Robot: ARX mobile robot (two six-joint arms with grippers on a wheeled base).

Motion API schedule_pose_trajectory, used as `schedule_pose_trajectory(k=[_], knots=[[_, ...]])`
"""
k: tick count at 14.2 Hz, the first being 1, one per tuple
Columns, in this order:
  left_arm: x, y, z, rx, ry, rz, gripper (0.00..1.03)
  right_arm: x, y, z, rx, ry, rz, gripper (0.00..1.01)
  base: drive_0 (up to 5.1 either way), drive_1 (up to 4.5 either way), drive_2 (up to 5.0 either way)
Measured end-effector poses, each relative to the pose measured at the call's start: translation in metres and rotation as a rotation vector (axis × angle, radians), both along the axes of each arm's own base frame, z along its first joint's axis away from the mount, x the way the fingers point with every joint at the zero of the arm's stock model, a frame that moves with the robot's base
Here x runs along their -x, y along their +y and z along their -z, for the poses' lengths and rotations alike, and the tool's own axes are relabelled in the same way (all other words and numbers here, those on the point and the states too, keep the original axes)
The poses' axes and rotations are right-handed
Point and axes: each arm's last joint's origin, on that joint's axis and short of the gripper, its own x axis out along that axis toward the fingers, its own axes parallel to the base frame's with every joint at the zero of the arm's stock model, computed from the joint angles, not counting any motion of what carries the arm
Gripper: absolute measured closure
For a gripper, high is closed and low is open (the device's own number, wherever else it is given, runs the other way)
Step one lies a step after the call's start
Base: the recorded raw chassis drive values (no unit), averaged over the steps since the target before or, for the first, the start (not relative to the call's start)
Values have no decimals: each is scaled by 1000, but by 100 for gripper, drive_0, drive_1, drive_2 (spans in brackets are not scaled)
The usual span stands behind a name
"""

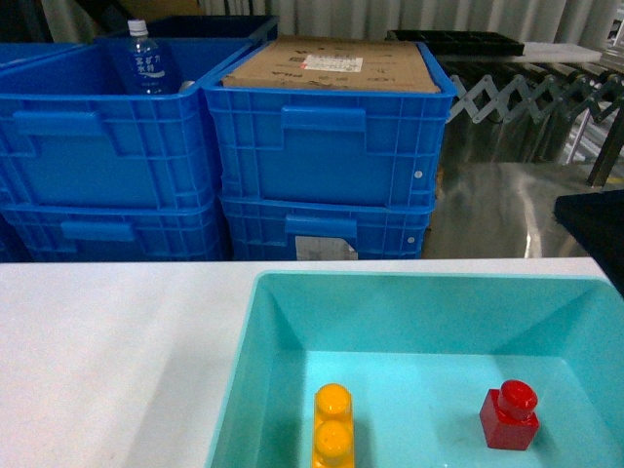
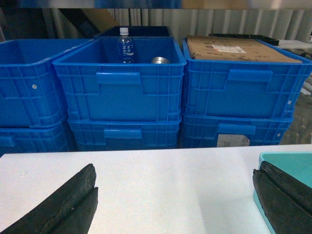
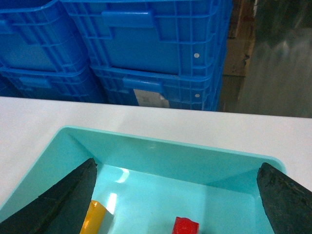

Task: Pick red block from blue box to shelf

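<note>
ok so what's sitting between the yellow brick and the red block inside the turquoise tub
Nothing. In the head view, only bare tub floor separates the yellow brick from the red block in the turquoise box.

One red block (image 1: 509, 416), one yellow brick (image 1: 332, 426), one turquoise box (image 1: 283, 331) (both bricks inside), one bottle (image 1: 144, 58).

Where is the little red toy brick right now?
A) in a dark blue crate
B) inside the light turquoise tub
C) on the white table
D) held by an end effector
B: the small glossy red plastic brick sits on the floor of the light turquoise plastic tub, right of the yellow-orange two-stud brick.
</note>
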Motion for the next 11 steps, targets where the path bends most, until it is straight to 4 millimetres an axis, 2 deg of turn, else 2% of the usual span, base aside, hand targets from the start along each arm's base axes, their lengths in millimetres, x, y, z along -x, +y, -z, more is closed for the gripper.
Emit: schedule_pose_trajectory(k=[7, 11], knots=[[0, 0, 0, 0, 0, 0, 5, -55, 33, 39, 37, 184, -26, 3, 0, 0, 0], [0, 0, 0, 0, 0, 0, 5, -76, 46, 63, 23, 257, 7, 3, 0, 0, 0]])
